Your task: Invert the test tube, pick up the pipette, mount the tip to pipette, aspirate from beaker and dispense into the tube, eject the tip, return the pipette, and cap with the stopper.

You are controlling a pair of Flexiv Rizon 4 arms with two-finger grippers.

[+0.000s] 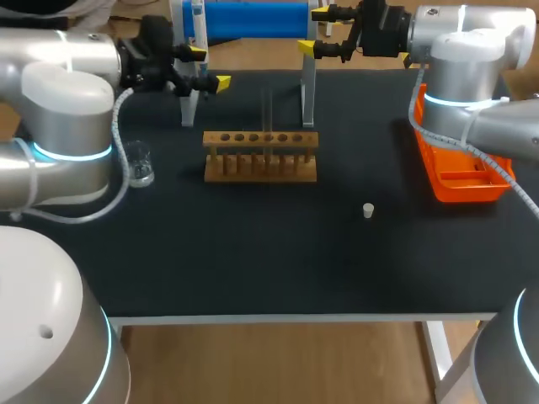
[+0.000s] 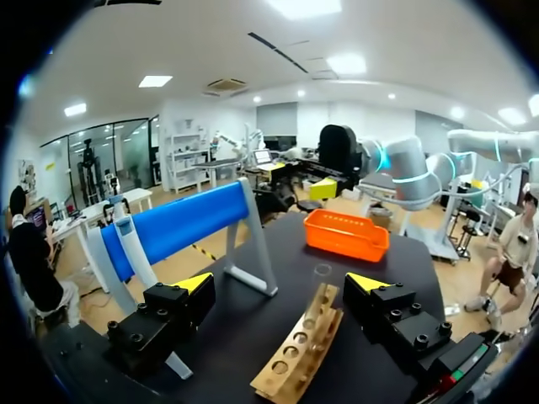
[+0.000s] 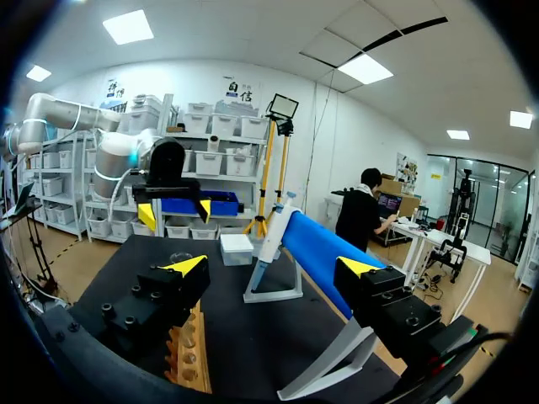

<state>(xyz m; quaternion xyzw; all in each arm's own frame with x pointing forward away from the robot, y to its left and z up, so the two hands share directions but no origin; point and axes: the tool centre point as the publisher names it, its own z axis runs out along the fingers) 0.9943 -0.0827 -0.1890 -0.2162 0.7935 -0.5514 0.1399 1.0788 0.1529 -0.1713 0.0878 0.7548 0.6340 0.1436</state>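
While left gripper [image 1: 210, 67] and right gripper [image 1: 313, 31] gape wide and empty, one rack [image 1: 261, 157], one beaker [image 1: 139, 165], one stopper [image 1: 368, 210] stand.

Overhead camera, opposed wrist cameras, shared rack [image 1: 260, 156]

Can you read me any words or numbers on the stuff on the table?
No text can be read on the table's things.
The wooden test tube rack, the orange plastic tray, the blue tube-shaped stand with white legs, the small clear glass beaker and the small white stopper show no words, numbers or labels in any view.
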